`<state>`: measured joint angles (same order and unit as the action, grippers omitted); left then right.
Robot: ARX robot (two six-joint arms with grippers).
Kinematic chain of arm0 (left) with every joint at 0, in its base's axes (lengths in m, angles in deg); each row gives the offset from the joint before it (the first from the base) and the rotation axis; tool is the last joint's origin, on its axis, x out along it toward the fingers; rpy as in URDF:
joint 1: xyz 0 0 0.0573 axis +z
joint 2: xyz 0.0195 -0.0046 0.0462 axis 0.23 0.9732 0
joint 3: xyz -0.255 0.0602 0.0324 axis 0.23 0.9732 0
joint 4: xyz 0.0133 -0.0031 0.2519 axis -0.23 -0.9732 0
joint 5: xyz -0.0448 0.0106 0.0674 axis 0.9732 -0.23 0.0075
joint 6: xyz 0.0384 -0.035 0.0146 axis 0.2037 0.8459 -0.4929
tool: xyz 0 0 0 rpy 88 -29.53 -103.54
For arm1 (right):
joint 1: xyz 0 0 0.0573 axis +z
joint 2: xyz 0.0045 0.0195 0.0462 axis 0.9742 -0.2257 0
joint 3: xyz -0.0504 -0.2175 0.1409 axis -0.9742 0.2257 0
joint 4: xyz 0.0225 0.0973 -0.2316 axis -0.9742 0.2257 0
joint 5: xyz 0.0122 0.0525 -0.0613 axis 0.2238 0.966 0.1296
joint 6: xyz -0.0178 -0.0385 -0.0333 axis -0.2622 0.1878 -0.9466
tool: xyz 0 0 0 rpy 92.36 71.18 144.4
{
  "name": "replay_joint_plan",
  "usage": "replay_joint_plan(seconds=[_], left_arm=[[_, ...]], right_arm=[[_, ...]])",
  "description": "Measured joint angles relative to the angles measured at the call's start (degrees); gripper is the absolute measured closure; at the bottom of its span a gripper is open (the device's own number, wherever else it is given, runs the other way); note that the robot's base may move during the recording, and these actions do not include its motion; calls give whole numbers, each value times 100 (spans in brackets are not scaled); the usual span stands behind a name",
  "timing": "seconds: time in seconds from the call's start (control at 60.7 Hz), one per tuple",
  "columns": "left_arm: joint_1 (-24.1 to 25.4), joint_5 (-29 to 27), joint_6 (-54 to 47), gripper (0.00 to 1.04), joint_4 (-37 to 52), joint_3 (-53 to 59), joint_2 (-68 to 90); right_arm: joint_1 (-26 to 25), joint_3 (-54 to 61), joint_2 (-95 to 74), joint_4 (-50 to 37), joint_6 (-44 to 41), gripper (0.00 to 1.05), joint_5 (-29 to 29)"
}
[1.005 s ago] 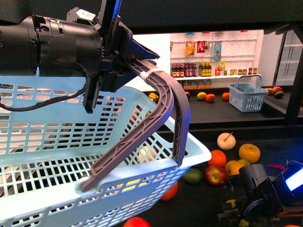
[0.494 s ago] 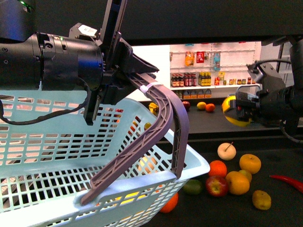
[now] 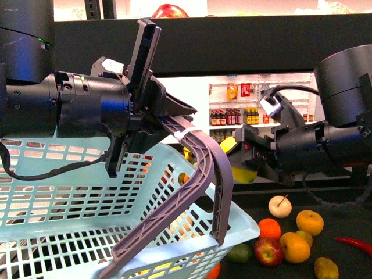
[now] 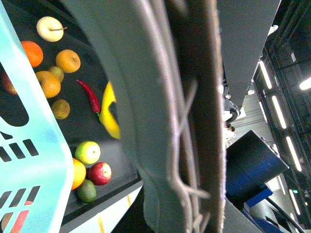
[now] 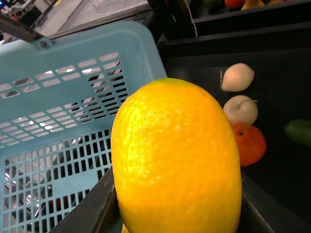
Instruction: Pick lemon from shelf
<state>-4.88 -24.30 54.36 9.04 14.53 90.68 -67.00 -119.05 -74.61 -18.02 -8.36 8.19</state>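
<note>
My right gripper [image 3: 247, 160] is shut on the lemon [image 3: 244, 174], a bright yellow oval that fills the right wrist view [image 5: 177, 160]. It holds the lemon in the air just right of the basket handle [image 3: 203, 168], above the dark shelf tier [image 3: 349, 212]. My left gripper [image 3: 148, 116] is shut on the grey basket handle and holds up the light blue basket [image 3: 64, 192]. In the left wrist view the handle [image 4: 170, 116] blocks most of the picture; the lemon [image 4: 111, 114] shows beside it.
Loose fruit lies on the tier: a pale pear [image 3: 280, 206], oranges [image 3: 268, 228], a red apple [image 3: 267, 251], yellow-orange fruit [image 3: 310, 222], a green fruit [image 3: 238, 253] and a red chilli [image 3: 354, 245]. White store shelving with bottles [image 3: 244, 87] stands behind. An upper tier [image 3: 232, 35] hangs overhead.
My right gripper has carried the lemon up from the tier and then left, close to the basket handle. The basket and left arm have shifted slightly.
</note>
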Motion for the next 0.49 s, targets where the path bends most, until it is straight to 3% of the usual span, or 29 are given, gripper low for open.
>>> replay_joint_plan(seconds=[0.494], left_arm=[[0,0,0,97,0,0,0]], right_arm=[[682,87,-282,-42,-7,57,-223]])
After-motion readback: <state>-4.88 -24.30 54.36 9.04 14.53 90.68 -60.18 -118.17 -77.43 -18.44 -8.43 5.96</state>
